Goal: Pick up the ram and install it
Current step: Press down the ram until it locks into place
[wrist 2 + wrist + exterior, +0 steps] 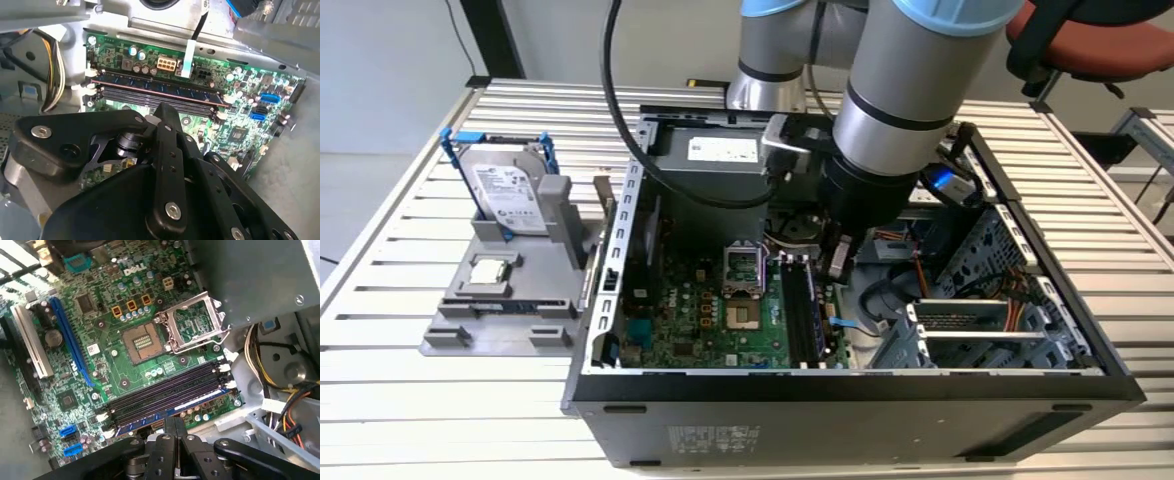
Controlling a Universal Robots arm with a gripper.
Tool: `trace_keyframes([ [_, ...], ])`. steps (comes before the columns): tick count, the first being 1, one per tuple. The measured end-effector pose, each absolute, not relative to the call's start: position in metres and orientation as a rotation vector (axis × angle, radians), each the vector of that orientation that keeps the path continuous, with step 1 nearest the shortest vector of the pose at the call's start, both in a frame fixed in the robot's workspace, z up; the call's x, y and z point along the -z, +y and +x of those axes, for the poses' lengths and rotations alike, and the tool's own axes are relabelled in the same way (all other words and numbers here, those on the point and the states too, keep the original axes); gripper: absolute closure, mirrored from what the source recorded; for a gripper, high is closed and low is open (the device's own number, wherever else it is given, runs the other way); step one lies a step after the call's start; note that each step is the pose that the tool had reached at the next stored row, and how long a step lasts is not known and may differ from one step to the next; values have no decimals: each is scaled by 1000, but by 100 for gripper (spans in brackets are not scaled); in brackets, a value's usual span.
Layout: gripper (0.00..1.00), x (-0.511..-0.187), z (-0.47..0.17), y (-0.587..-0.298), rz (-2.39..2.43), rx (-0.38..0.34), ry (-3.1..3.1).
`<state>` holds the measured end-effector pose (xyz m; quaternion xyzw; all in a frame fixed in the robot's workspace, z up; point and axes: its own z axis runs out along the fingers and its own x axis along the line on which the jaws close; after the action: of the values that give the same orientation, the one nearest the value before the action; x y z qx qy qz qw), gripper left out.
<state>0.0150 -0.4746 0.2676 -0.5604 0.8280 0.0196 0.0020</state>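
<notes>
Green motherboard [100, 340] flecked with silver, long black memory slots [165, 395], a blue expansion slot [70, 340]. Silver hard drive [507, 185] in its blue frame [544, 150], grey stand [507, 300], pale slatted table [400, 400].

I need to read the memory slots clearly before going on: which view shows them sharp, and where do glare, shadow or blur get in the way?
In the first wrist view the memory slots are evenly lit and sharp; the gripper at the edge is dark. In the second wrist view the slots are clear, but the gripper covers the foreground and looks soft. In the exterior view the arm shades the case.
</notes>
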Motion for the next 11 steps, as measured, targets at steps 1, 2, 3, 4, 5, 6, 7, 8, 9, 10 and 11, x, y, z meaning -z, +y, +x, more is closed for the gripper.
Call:
trace_keyframes([
  [1, 100, -268, 15, -475, -1798, -62, 2571],
  [2, 100, -267, 15, -473, -1804, -62, 2567],
  [3, 100, -267, 15, -473, -1817, -62, 2558],
  [4, 100, -267, 15, -473, -1839, -62, 2543],
  [5, 100, -267, 15, -473, -1854, -62, 2532],
  [6, 100, -267, 15, -473, -1872, -62, 2519],
  [7, 100, -267, 15, -473, -1891, -61, 2504],
  [8, 100, -267, 15, -473, -1913, -61, 2488],
  [9, 100, -266, 15, -473, -1932, -61, 2473],
  [10, 100, -266, 15, -473, -1953, -60, 2456],
  [11, 100, -265, 15, -473, -1972, -59, 2441],
])
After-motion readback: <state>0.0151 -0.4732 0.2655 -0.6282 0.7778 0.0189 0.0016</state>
